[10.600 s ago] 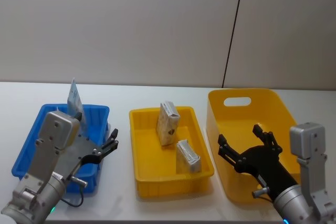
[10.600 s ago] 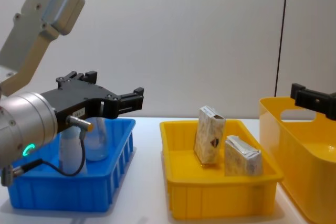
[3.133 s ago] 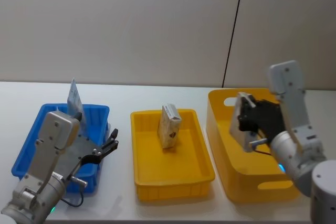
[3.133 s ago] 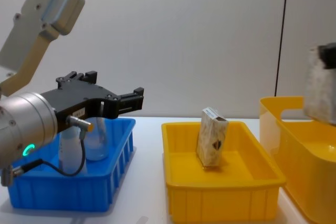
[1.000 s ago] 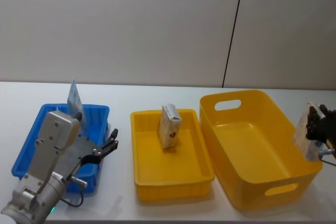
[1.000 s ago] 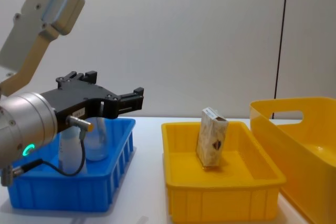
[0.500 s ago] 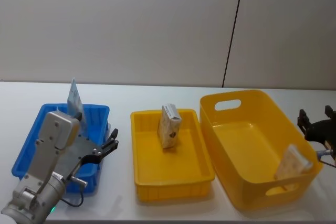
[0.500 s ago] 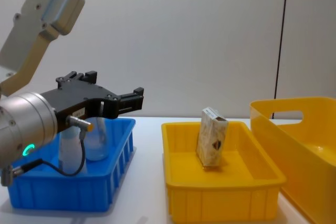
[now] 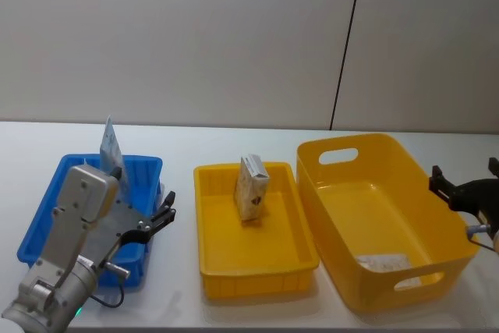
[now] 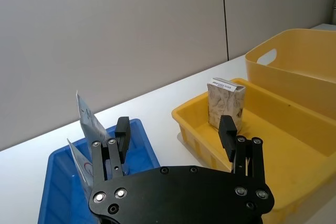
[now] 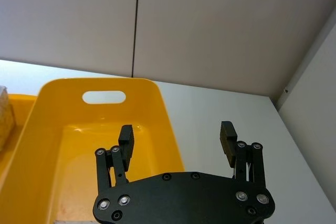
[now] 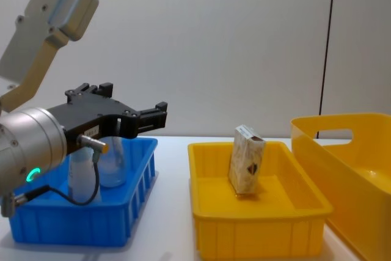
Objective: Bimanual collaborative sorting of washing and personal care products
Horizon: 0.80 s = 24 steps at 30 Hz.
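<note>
Hovering at the right side of the deep yellow plastic tub [image 9: 366,208], the right gripper [image 9: 464,171] has its fingers spread and holds nothing. A flat silvery carton [image 9: 382,263] lies on the tub's floor. A tall beige carton [image 9: 251,186] stands upright in the shallow yellow plastic tray [image 9: 257,243]. The likely next move is to approach it from above, pinch its narrow sides and lift it clear of the tray wall. The left gripper [image 9: 167,203], its fingers also spread, hangs by the blue plastic bin [image 9: 43,208], which holds pale plastic packets [image 9: 110,144].
</note>
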### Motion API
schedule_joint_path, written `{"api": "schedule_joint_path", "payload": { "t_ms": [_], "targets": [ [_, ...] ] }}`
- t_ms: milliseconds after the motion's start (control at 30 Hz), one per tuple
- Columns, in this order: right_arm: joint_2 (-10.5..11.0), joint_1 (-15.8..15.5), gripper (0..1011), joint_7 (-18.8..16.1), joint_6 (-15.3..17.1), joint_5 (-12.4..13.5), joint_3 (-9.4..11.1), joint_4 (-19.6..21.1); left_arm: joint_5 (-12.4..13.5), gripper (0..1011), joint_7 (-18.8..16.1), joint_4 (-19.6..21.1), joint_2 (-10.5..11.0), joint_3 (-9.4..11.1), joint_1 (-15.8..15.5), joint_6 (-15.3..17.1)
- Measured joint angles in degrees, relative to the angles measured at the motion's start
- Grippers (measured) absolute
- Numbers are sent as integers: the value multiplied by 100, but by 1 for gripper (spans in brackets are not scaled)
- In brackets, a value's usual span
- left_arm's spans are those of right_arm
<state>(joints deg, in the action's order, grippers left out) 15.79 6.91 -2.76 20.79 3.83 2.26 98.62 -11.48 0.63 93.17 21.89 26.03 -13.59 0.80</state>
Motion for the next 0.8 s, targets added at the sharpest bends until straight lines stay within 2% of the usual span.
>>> {"api": "schedule_joint_path", "payload": {
  "t_ms": [467, 800],
  "targets": [
    [-190, -202, 1002, -77, 94, -54, -251, 449, 0, 1001, 0, 0, 0, 0, 0, 0],
    [-298, -281, 1002, -340, 114, -13, -470, 642, 0, 1001, 0, 0, 0, 0, 0, 0]
  ]
}}
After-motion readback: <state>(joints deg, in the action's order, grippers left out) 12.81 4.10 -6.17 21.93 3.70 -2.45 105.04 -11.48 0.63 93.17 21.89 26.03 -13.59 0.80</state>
